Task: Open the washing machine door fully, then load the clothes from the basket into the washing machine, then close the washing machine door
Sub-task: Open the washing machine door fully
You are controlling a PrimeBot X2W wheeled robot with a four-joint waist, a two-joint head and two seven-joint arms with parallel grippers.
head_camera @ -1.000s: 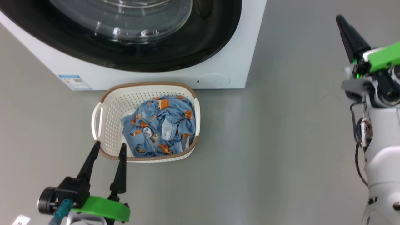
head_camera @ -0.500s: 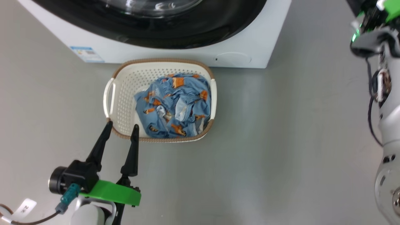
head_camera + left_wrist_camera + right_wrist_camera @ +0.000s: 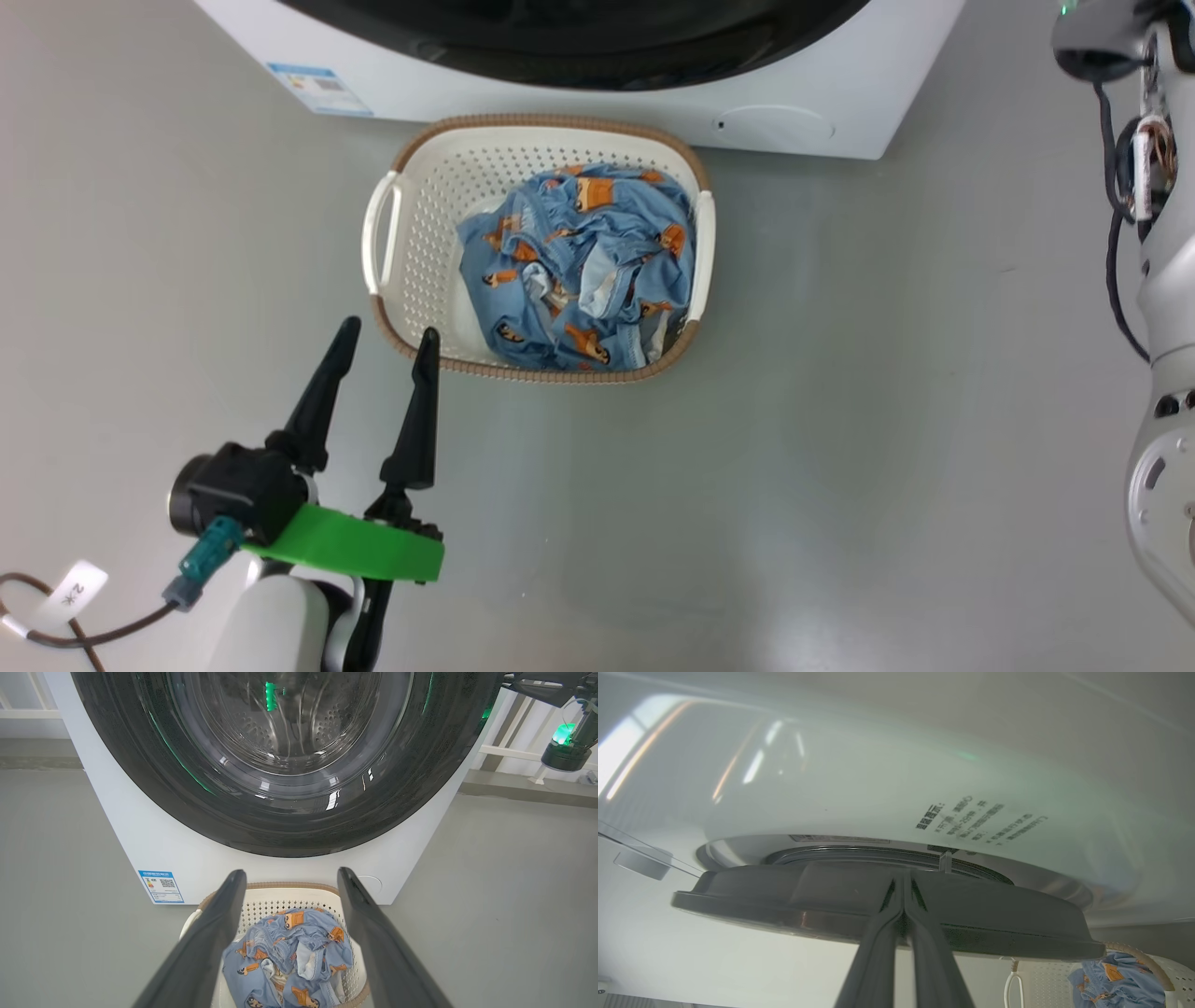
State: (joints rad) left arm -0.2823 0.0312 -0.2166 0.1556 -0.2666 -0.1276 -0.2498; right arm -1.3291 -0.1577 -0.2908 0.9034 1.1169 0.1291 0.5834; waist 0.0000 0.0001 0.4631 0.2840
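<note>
L. gripper was held near the basket (clothes heaped inside), fingers spread wide; R. gripper, fingers pressed together, was seen against the washing machine door rim.

We count one washing machine, one washing machine door, one blue sticker, one round filter cap, one basket, one heap of clothes whose garments we cannot count, and two claws: left claw, right claw.

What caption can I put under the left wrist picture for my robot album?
The open left gripper points at the basket of blue clothes before the black washing machine door.
</note>
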